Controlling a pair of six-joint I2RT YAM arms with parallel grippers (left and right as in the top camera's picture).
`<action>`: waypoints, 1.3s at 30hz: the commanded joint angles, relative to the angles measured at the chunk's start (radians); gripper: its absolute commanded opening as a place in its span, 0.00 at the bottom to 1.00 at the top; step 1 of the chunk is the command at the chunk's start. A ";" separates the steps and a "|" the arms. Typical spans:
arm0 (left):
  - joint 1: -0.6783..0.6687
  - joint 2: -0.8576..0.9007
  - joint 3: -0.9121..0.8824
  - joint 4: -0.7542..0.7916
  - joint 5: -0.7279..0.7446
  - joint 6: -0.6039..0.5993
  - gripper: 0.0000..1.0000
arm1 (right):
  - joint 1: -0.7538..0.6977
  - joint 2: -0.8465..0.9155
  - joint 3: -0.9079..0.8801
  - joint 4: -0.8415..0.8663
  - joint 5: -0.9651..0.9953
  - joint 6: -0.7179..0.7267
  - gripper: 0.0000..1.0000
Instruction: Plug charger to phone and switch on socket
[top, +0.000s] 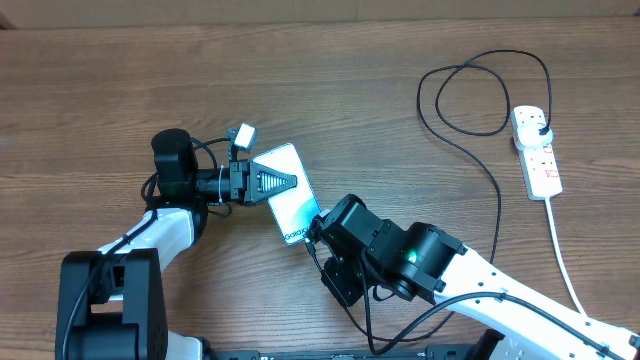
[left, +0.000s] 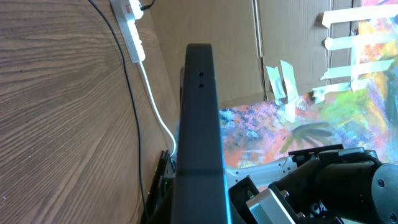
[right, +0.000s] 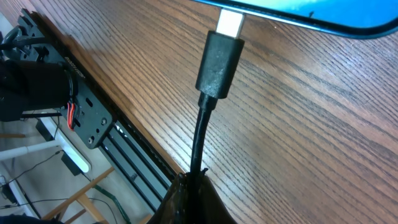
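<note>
The phone (top: 288, 196) with its light-blue screen is held tilted on its edge above the table by my left gripper (top: 283, 183), which is shut on it. In the left wrist view the phone's dark edge (left: 200, 124) fills the middle. My right gripper (right: 198, 186) is shut on the charger's black cable just behind the connector (right: 219, 62). The connector's metal tip touches the phone's bottom edge (right: 298, 15). The charger cable (top: 495, 190) runs to a black plug (top: 541, 127) in the white socket strip (top: 536, 150) at the far right.
The socket's thick white cord (top: 565, 265) runs toward the front right edge. The charger cable loops at the back right (top: 470, 95). The right arm (top: 420, 262) lies across the front of the table. The table's front edge shows in the right wrist view (right: 118, 118).
</note>
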 joint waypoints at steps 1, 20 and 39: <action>-0.013 -0.003 0.019 0.000 0.030 -0.012 0.04 | -0.004 -0.001 0.000 0.013 0.011 0.002 0.04; -0.013 -0.003 0.019 0.001 0.029 -0.011 0.04 | -0.053 -0.001 0.000 -0.030 0.009 -0.004 0.04; -0.013 -0.003 0.019 0.001 0.029 -0.003 0.04 | -0.053 -0.001 0.000 0.090 0.011 -0.001 0.04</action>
